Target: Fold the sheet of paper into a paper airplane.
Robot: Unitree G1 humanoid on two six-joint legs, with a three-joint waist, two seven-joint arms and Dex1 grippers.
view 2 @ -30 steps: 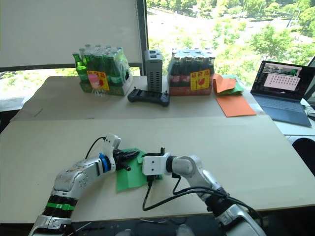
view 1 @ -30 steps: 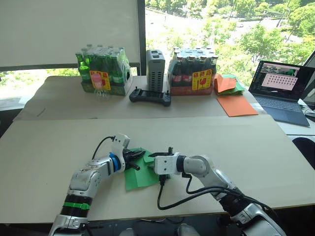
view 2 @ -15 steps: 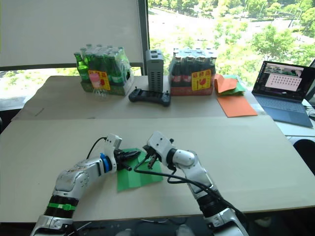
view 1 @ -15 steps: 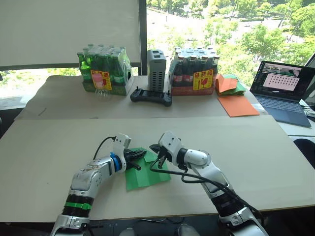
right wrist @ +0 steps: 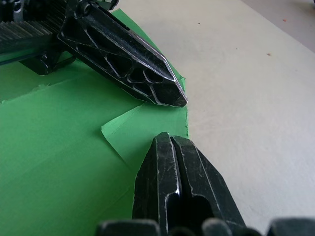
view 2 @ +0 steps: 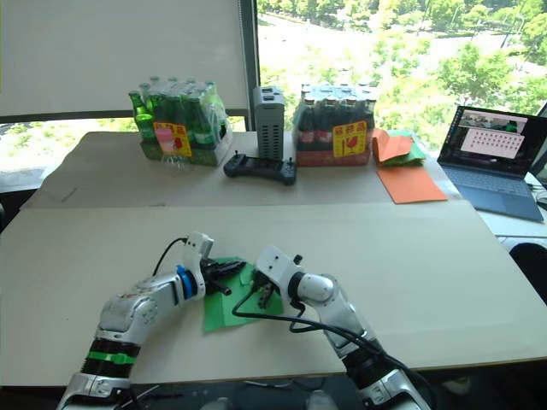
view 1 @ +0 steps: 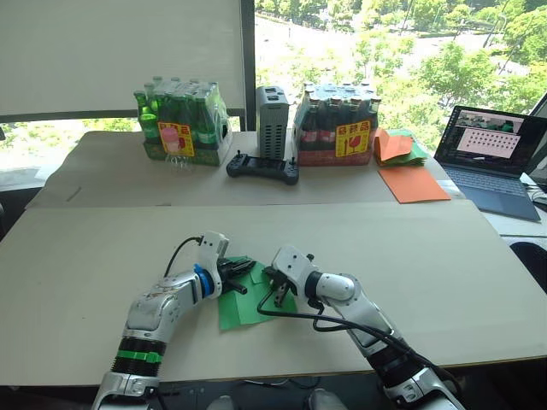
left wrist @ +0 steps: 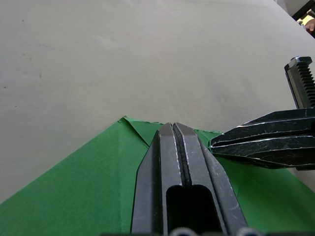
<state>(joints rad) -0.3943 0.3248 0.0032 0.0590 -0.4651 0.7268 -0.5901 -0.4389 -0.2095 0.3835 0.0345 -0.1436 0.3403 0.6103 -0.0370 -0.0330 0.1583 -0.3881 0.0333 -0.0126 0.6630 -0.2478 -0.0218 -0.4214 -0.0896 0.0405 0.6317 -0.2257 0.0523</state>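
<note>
The left gripper (view 1: 242,275) lies low over the sheet of paper (view 1: 248,306), its two fingers pressed together with nothing between them, the tips resting at the sheet's far edge where a small corner has been turned over. The bright green sheet sits flat on the worktop (view 1: 410,256), near the front edge and between the two arms, with several folds already made, so the airplane looks partly folded. The right gripper (view 1: 279,286) comes in from the other side, fingers likewise closed on nothing, its tips on the folded flap just beside the left one's. The risk I see is that the thin paper has little to anchor it: if either closed tip drags sideways rather than pressing down, the sheet could slide or skew on the smooth worktop and the crease would set crooked, or the flap could spring open once the pressure lifts. The two tips are also close enough to knock each other. The head views give the overall layout and the sheet's place between the arms; the right wrist view alone shows the flap's turned-over edge clearly, while the left wrist view shows the sheet's far corner (left wrist: 129,121) and both sets of fingers nearly touching.
</note>
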